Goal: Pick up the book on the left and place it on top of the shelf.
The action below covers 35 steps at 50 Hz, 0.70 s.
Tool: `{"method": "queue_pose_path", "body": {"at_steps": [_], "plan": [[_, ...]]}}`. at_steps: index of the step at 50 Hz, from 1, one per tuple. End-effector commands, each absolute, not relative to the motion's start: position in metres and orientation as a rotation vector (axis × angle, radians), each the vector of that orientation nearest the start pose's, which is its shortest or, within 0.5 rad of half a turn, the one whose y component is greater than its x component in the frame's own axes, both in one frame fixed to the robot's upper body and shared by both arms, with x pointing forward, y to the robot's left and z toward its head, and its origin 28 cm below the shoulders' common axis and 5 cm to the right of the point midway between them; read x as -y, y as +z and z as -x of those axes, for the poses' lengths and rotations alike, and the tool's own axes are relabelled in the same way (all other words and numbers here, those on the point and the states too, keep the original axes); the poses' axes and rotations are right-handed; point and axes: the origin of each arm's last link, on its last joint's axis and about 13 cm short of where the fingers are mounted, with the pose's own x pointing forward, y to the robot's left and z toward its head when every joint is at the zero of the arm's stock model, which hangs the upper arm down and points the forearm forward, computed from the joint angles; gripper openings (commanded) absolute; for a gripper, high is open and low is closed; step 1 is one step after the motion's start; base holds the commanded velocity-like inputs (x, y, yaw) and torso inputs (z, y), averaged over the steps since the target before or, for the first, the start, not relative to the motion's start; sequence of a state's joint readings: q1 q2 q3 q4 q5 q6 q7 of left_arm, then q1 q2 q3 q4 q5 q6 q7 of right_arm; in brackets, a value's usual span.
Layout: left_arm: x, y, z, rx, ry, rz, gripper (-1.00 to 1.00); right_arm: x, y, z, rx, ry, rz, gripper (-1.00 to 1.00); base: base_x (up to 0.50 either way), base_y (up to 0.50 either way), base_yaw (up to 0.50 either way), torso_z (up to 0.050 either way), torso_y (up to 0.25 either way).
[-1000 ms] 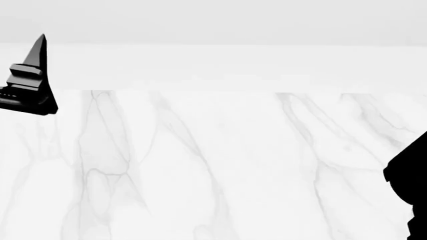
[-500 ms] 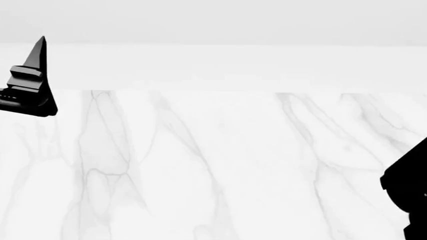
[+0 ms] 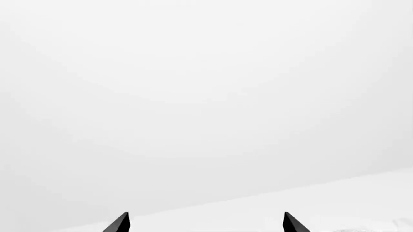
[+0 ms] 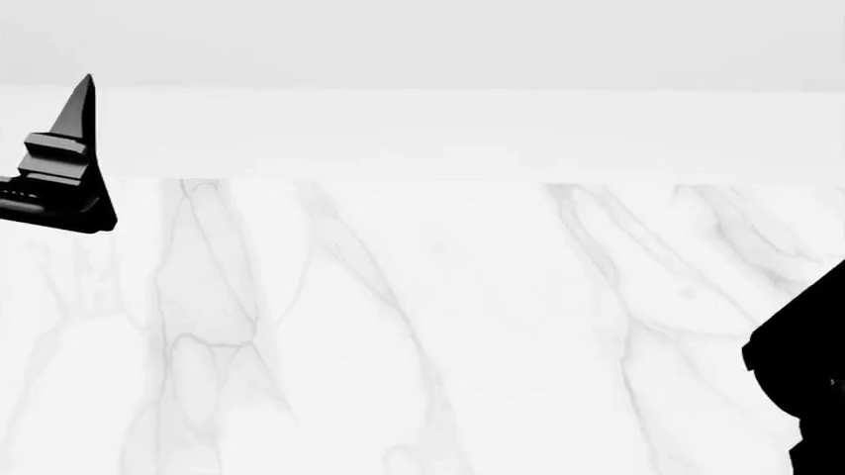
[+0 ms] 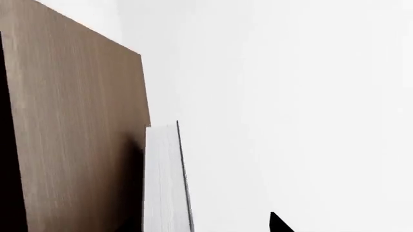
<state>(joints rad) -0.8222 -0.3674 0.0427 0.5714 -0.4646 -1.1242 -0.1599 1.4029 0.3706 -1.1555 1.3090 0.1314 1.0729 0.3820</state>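
Marble surface (image 4: 436, 336) lies bare in head view, the book (image 5: 164, 183) showing only by the shelf (image 5: 77, 125) in the right wrist view; left hand (image 3: 205, 224) spread and empty, right hand's (image 4: 805, 376) state untellable, so reaching unseen risks toppling it.

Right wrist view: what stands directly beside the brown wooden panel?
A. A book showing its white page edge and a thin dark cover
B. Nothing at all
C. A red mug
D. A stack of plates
A. A book with a white page edge and a thin dark cover line stands against the brown wooden shelf panel.
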Motion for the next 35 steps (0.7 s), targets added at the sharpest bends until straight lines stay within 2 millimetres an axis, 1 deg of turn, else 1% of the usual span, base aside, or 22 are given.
{"method": "queue_pose_path", "body": {"at_steps": [1, 3, 4, 5, 8, 10, 11, 15, 25, 29, 30, 33, 35], "plan": [[-0.245, 0.259, -0.271, 0.214, -0.083, -0.147, 1.00, 0.242, 0.231, -0.392, -0.566, -0.747, 1.120, 1.00, 0.00, 0.00, 0.00, 0.000, 0.000], [-0.245, 0.258, -0.272, 0.213, -0.083, -0.146, 1.00, 0.233, 0.242, -0.398, -0.497, -0.710, 1.107, 1.00, 0.00, 0.00, 0.00, 0.000, 0.000], [-0.245, 0.258, -0.272, 0.211, -0.083, -0.146, 1.00, 0.225, 0.250, -0.404, -0.429, -0.661, 1.091, 1.00, 0.00, 0.00, 0.00, 0.000, 0.000], [-0.245, 0.257, -0.273, 0.210, -0.083, -0.146, 1.00, 0.222, 0.252, -0.406, -0.411, -0.654, 1.092, 1.00, 0.00, 0.00, 0.00, 0.000, 0.000], [-0.244, 0.257, -0.273, 0.209, -0.086, -0.147, 1.00, 0.212, 0.260, -0.411, -0.336, -0.649, 1.174, 1.00, 0.00, 0.00, 0.00, 0.000, 0.000], [-0.244, 0.257, -0.273, 0.208, -0.087, -0.147, 1.00, 0.208, 0.262, -0.412, -0.323, -0.628, 1.149, 1.00, 0.00, 0.00, 0.00, 0.000, 0.000], [-0.244, 0.256, -0.274, 0.206, -0.088, -0.147, 1.00, 0.206, 0.264, -0.414, -0.300, -0.630, 1.180, 1.00, 0.00, 0.00, 0.00, 0.000, 0.000], [-0.244, 0.256, -0.274, 0.205, -0.088, -0.147, 1.00, 0.203, 0.266, -0.415, -0.288, -0.621, 1.179, 1.00, 0.00, 0.00, 0.00, 0.000, 0.000], [-0.245, 0.256, -0.274, 0.207, -0.087, -0.144, 1.00, 0.202, 0.263, -0.415, -0.290, -0.626, 1.193, 1.00, 0.00, 0.00, 0.00, 0.000, 0.000], [-0.245, 0.256, -0.273, 0.208, -0.087, -0.145, 1.00, 0.198, 0.264, -0.417, -0.249, -0.624, 1.194, 1.00, 0.00, 0.00, 0.00, 0.000, 0.000], [-0.245, 0.256, -0.273, 0.207, -0.087, -0.146, 1.00, 0.196, 0.265, -0.418, -0.214, -0.621, 1.199, 1.00, 0.00, 0.00, 0.00, 0.000, 0.000], [-0.245, 0.255, -0.274, 0.206, -0.086, -0.145, 1.00, 0.188, 0.265, -0.423, -0.152, -0.568, 1.122, 1.00, 0.00, 0.00, 0.00, 0.000, 0.000], [-0.244, 0.255, -0.275, 0.206, -0.088, -0.144, 1.00, 0.180, 0.262, -0.427, -0.104, -0.480, 1.007, 1.00, 0.00, 0.00, 0.00, 0.000, 0.000]]}}
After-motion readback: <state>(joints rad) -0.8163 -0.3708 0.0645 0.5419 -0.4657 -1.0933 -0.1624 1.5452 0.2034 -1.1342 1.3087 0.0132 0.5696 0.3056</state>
